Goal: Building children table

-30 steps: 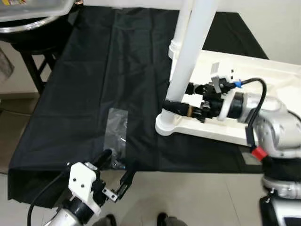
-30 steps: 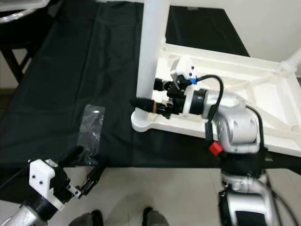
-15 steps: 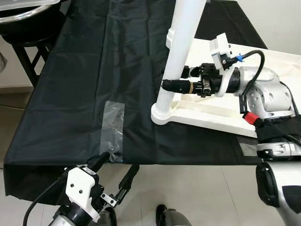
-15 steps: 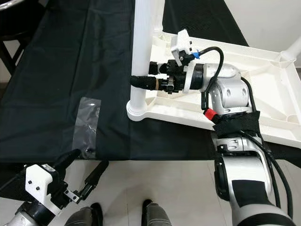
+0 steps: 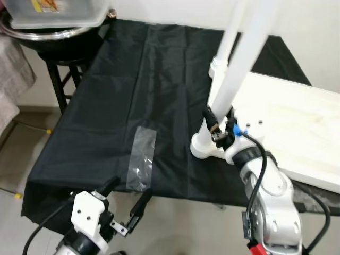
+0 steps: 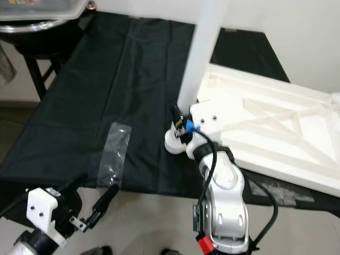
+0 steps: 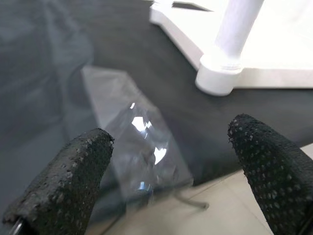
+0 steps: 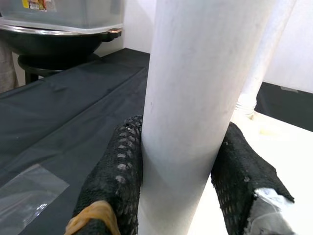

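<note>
Firmly clamped, right tool (image 8: 178, 161) on white table leg (image 8: 195, 98); left tool (image 7: 166, 161) apart; labels unreadable.

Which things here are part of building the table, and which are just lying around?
Job: tabletop, leg held by right gripper, second leg.
Lying about: storage box, pan, black cloth, clear tape strip.

Black cloth (image 5: 133, 85), clear tape strip, dark stool (image 5: 56, 79)
</note>
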`<state>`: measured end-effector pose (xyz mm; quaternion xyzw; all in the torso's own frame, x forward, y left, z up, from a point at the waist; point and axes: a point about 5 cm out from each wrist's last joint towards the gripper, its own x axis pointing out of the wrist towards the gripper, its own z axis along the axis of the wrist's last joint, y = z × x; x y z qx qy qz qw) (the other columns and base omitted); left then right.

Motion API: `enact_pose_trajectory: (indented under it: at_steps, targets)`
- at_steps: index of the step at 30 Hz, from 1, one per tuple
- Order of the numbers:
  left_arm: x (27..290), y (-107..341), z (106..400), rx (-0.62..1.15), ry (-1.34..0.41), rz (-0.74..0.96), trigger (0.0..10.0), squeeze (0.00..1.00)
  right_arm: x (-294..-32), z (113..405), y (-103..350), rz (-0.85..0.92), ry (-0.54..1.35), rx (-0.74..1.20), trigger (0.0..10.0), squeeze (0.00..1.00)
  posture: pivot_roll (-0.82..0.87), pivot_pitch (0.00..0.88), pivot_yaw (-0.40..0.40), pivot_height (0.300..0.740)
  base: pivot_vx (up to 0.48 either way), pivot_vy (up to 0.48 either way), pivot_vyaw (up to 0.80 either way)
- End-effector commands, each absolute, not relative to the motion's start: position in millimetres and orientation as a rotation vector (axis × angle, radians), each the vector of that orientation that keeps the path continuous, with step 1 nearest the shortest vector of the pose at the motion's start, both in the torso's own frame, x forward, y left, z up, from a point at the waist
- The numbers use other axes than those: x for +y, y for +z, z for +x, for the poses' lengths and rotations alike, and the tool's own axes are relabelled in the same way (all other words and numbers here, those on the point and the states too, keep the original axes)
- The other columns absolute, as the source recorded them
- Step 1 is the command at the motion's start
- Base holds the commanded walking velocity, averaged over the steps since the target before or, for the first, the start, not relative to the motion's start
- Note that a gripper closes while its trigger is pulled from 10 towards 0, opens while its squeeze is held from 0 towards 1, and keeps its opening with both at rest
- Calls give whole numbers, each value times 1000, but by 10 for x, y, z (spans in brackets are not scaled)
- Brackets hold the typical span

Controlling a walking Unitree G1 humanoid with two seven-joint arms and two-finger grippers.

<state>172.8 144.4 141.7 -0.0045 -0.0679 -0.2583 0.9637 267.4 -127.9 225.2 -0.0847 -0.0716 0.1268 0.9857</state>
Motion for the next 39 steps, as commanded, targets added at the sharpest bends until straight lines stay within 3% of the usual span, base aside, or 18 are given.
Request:
enact_pose_trajectory:
  at_steps: [1, 3, 4, 6, 7, 10, 11, 12, 13, 18, 21, 29, 30, 33, 34, 39]
  targets:
    - [1441, 1372, 1722, -124, -538, -15, 10000, 0, -1296, 2767, 1662, -195, 270, 175, 8863, 0, 0, 223, -55, 740, 0, 0, 0]
    - [1446, 1369, 1730, -124, -538, -14, 10000, 0, -1267, 2775, 1688, -191, 260, 172, 8863, 0, 0, 223, -55, 740, 0, 0, 0]
    - [1455, 1376, 1738, -128, -527, -10, 10000, 0, -1186, 2844, 1840, -91, 333, 121, 10000, 0, 6, 227, -59, 740, 0, 0, 0]
    - [1456, 1379, 1738, -130, -523, -9, 10000, 0, -1164, 2854, 1902, -44, 359, 94, 10000, 0, 6, 227, -59, 740, 0, 0, 0]
    - [1456, 1383, 1733, -131, -521, -8, 10000, 0, -1154, 2875, 2009, -19, 388, 54, 10000, 1000, 10, 235, -62, 740, 0, 0, 0]
    - [1453, 1390, 1716, -132, -518, -8, 10000, 0, -1133, 2923, 2268, 26, 542, -30, 10000, 1000, 13, 240, -61, 740, 0, 0, 0]
    - [1454, 1392, 1703, -133, -518, -9, 10000, 0, -1114, 2915, 2475, 18, 724, -102, 10000, 275, 12, 248, -60, 740, 0, 0, 0]
    - [1454, 1392, 1703, -133, -518, -9, 10000, 0, -1114, 2915, 2475, 18, 724, -102, 10000, 275, 12, 248, -60, 740, 0, 0, 0]
    - [1451, 1399, 1691, -134, -520, -9, 10000, 0, -1090, 2869, 2539, 49, 865, -110, 10000, 0, 16, 256, -62, 740, 0, 0, 0]
    - [1443, 1407, 1672, -132, -525, -8, 10000, 0, -1150, 2875, 2630, -41, 1014, -132, 10000, 0, 30, 271, -62, 740, 0, 0, 0]
    - [1438, 1419, 1638, -129, -526, -6, 10000, 0, -1263, 2937, 2721, -183, 1231, -96, 10000, 0, 40, 288, -66, 740, 0, 0, 0]
    - [1435, 1430, 1602, -124, -525, -1, 10000, 0, -1315, 3157, 2878, -289, 1284, -112, 9686, 0, 53, 298, -72, 740, 0, 0, 0]
    - [1435, 1441, 1571, -121, -516, 5, 10000, 0, -1320, 3205, 2992, -296, 1336, -135, 4627, 0, 66, 306, -74, 740, 0, 0, 0]
    - [1435, 1444, 1562, -121, -514, 6, 10000, 0, -1325, 3215, 3019, -299, 1352, -140, 4627, 0, 66, 306, -74, 740, 0, 0, 0]
    - [1437, 1448, 1549, -120, -511, 7, 10000, 0, -1331, 3236, 3026, -298, 1352, -141, 0, 0, 67, 315, -79, 740, 0, 0, 0]
    - [1438, 1455, 1531, -116, -505, 7, 10000, 0, -1306, 3266, 2861, -273, 1300, -107, 0, 0, 58, 316, -80, 740, 0, 0, 0]
